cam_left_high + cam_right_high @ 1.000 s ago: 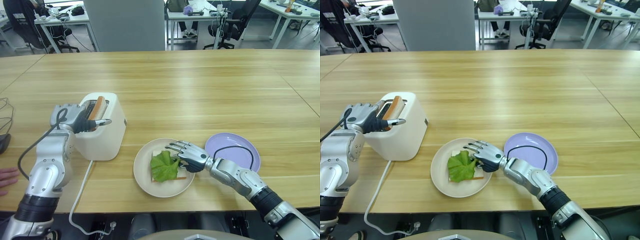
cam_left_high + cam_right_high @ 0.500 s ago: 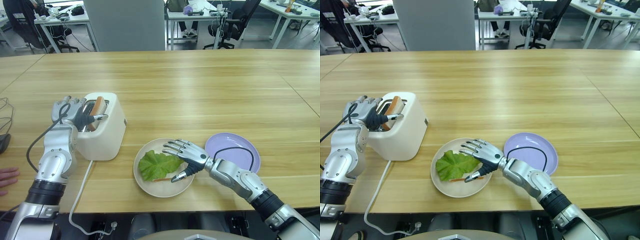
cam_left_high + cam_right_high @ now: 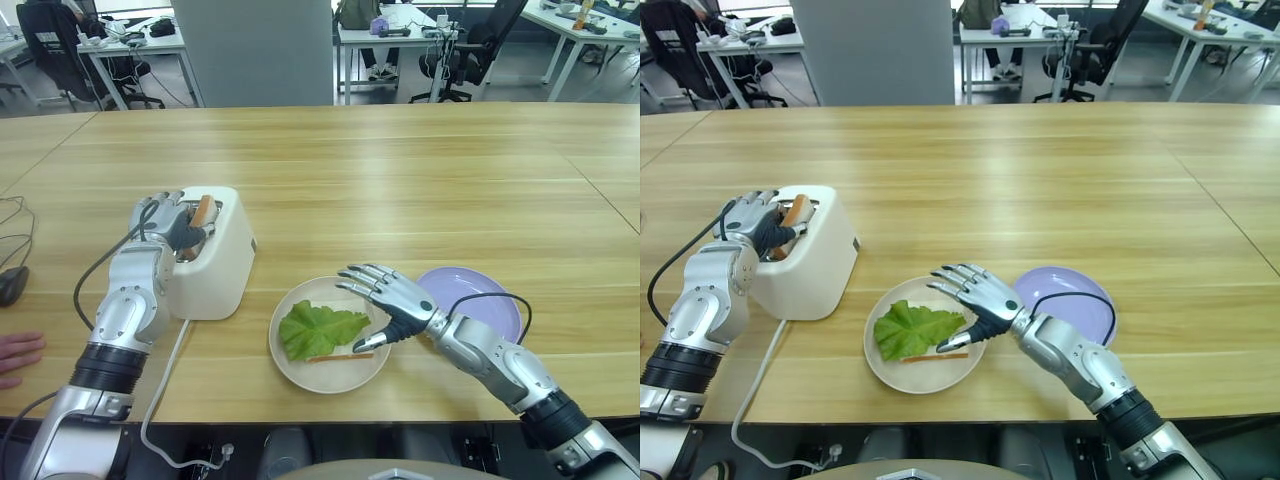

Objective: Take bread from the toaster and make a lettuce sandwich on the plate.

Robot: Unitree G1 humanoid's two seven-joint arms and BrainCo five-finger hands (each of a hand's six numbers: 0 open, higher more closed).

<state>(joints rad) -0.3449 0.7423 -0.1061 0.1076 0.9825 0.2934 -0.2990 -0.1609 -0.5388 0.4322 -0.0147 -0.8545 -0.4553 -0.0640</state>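
On the bench (image 3: 400,190), left side: one white toaster (image 3: 215,255), stood upright; one white cord (image 3: 160,385) trailed from it over the near edge.
Bread: two slices counted.
Toaster slice (image 3: 203,210): stood in the slot with its top poking out; lower part hidden inside the toaster.
Plate slice (image 3: 335,356): lay flat on the beige plate, partly hidden beneath the lettuce leaf; showed its white top on the right and a thin brown edge on the near side.
Lettuce leaf (image 3: 318,328): one, lay spread over the plate slice.
Plates: two, side by side near the front edge.
Beige plate (image 3: 340,385): sat right of the toaster, not touching it.
Purple plate (image 3: 490,305): sat just right of the beige plate, partly hidden behind the right forearm; one black cable (image 3: 470,297) looped above it.
Left robot hand (image 3: 168,222): was at the slot, fingers opened wide around the toaster slice.
Right robot hand (image 3: 388,300): hovered over the beige plate's right rim, fingers spread, held nothing; thumb tip close to the plate slice, contact hard to make out.
Far left edge: one dark rounded object (image 3: 10,285), cut off, kind unclear.
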